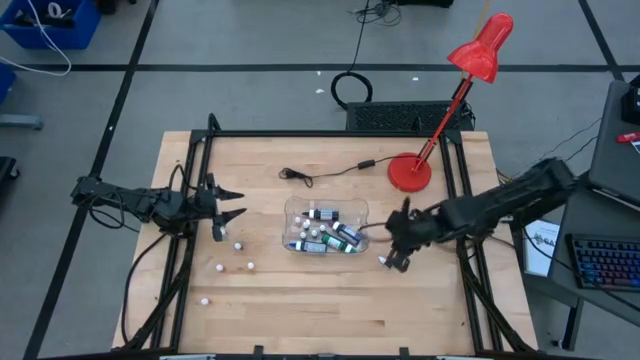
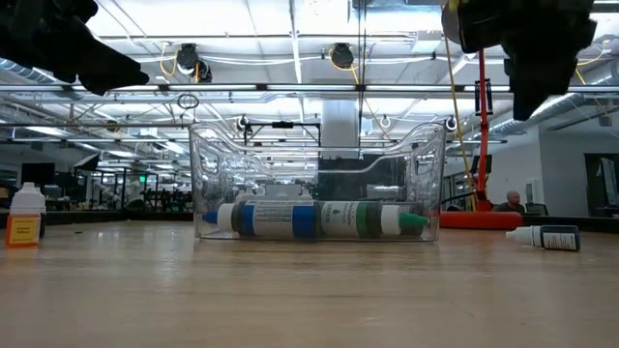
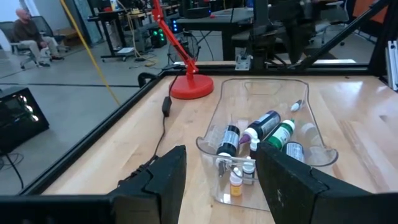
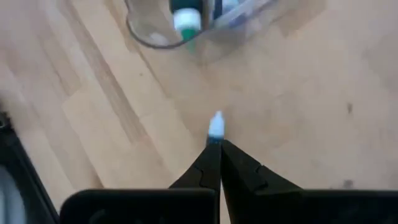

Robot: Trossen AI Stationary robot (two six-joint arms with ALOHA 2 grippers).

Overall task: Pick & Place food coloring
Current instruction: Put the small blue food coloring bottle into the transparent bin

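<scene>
- Mostly the food coloring bottles (image 1: 325, 236) lie in the clear plastic tub (image 1: 297, 212) mid-table; a few stray bottles (image 1: 238, 245) sit on the wood left of it.
- Right gripper (image 1: 396, 262) just right of the tub, fingers pressed together, a white-capped bottle (image 4: 216, 126) at the tips; can't tell if it's gripped.
- Left gripper (image 1: 226, 204) hovers left of the tub, fingers about half apart, holding nothing.
- Red desk lamp (image 1: 410, 172) stands behind.

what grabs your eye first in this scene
A clear plastic tub at the table's middle holds a heap of food coloring bottles. A bright red desk lamp leans over the far right corner. The right hand, shut, sits beside the tub over a loose bottle.
</scene>
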